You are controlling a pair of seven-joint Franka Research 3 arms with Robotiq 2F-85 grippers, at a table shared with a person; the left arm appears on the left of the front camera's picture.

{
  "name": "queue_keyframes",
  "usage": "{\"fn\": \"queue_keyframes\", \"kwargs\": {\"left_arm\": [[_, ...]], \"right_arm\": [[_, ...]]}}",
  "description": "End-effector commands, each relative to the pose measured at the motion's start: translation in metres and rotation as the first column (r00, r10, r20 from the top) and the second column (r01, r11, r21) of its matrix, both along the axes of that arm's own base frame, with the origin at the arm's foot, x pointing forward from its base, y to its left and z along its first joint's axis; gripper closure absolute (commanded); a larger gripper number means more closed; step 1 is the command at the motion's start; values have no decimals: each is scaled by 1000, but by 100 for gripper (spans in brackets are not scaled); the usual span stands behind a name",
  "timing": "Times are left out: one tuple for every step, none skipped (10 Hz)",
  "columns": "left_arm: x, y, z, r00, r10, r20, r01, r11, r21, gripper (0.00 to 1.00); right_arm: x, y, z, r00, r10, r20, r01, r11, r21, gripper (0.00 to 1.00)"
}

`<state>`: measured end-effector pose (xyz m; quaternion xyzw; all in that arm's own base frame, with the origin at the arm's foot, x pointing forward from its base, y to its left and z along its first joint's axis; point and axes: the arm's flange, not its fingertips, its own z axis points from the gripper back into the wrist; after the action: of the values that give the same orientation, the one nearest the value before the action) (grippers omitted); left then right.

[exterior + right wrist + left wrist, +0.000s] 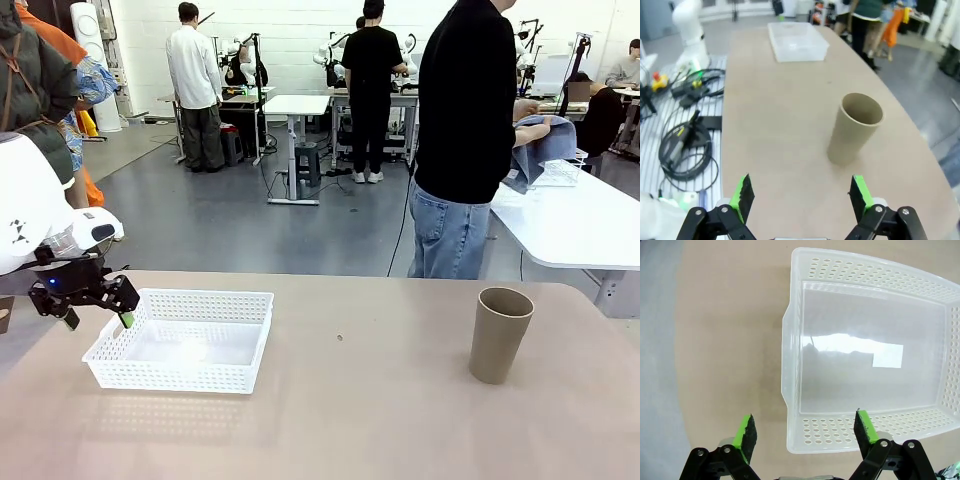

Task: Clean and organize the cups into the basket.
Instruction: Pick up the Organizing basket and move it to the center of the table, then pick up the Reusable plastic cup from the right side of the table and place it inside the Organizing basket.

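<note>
The right gripper (801,194) hangs above the table (350,420) with its green pads spread wide and nothing between them. Just ahead of it stands a cup (855,129): tall, tapered, handleless, matte tan-brown like cardboard, upright with its open mouth up and its inside the same dull brown. In the front view the cup (498,335) sits on the right part of the table, well apart from the basket (170,377) on the left part. The basket (830,432) is shallow, rectangular and white, its sides pierced with rows of round holes, and its smooth floor is bare and catches the ceiling glare. The left gripper (98,320) is at the basket's left end, also spread wide and holding nothing. One pad is over the tabletop and the other over the perforated end wall; whether it touches the rim is unclear. Beyond the far edge stands a person (465,130) in a black top and jeans, turned toward another table with a blue cloth (548,150).
</note>
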<state>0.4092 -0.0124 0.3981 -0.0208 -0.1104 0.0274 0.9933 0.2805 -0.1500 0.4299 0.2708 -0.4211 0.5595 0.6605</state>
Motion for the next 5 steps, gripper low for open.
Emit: {"fn": "queue_keyframes", "kwargs": {"left_arm": [[1, 0, 0, 1000, 5, 11, -6, 1000, 12, 0], [1, 0, 0, 1000, 5, 11, -6, 1000, 12, 0], [1, 0, 0, 1000, 5, 11, -6, 1000, 12, 0], [1, 0, 0, 1000, 5, 11, -6, 1000, 12, 0], [1, 0, 0, 1000, 5, 11, -6, 1000, 12, 0]], "right_arm": [[40, -13, -26, 997, 70, 26, -70, 997, -16, 0], [55, -17, -32, 995, 92, 25, -92, 996, -2, 0], [72, -22, -38, 993, 117, 15, -117, 993, 23, 0], [87, -25, -46, 989, 149, 15, -150, 988, 36, 0], [100, -24, -56, 981, 192, -1, -191, 979, 73, 0]]}}
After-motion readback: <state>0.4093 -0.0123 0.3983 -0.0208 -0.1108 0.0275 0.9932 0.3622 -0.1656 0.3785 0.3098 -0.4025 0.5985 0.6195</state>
